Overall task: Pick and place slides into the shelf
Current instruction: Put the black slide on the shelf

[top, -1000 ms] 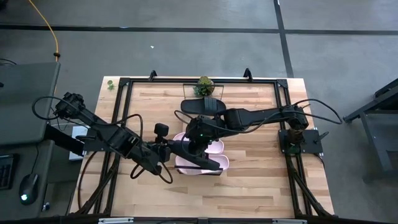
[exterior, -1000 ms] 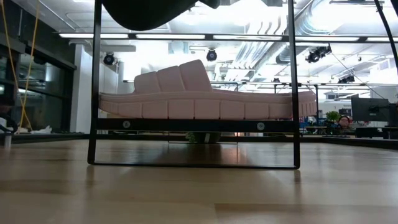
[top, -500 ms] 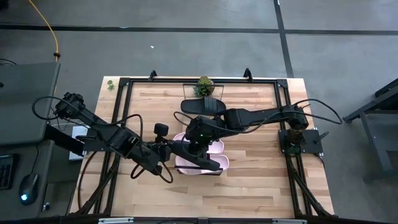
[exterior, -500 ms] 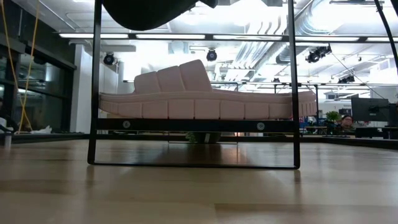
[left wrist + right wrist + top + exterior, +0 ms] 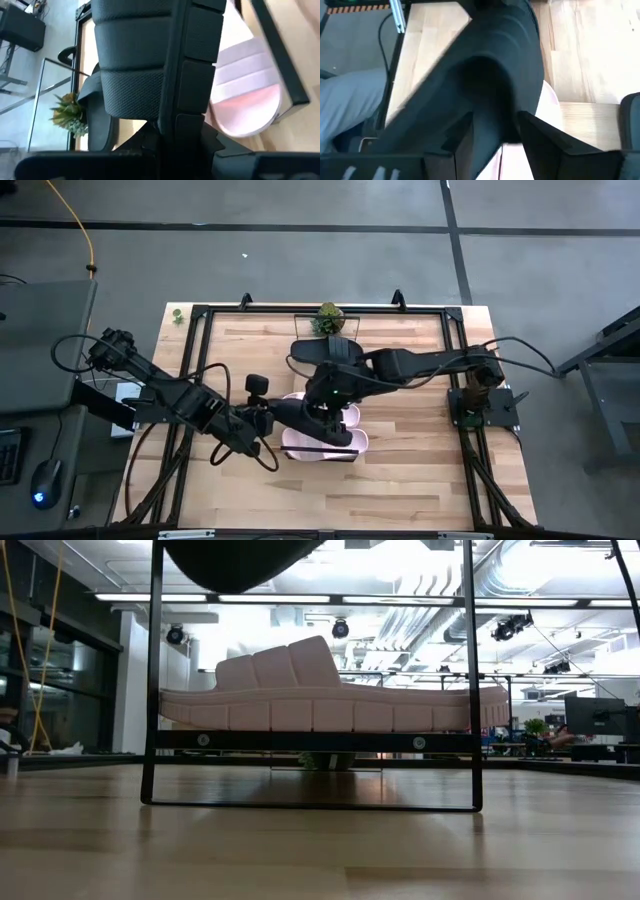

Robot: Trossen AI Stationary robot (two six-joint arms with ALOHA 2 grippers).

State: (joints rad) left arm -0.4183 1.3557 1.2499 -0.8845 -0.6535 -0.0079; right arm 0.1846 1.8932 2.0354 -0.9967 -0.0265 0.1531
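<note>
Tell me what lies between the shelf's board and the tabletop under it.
Nothing. In the low view the gap under the shelf is bare down to the tabletop; only a small plant shows far behind. A pink slide lies on the board.

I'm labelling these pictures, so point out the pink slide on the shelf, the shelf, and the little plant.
pink slide (image 5: pixel 300 700), low view, side of sole.
shelf (image 5: pixel 310 741), low view, dark front rail.
plant (image 5: pixel 328 316), high view, its leaves.

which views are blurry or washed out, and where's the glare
Low view: bright ceiling lights behind, pink slide on the shelf reads clearly. Left wrist view: black slide fills the picture, soft. Right wrist view: black slide blurred close up.
</note>
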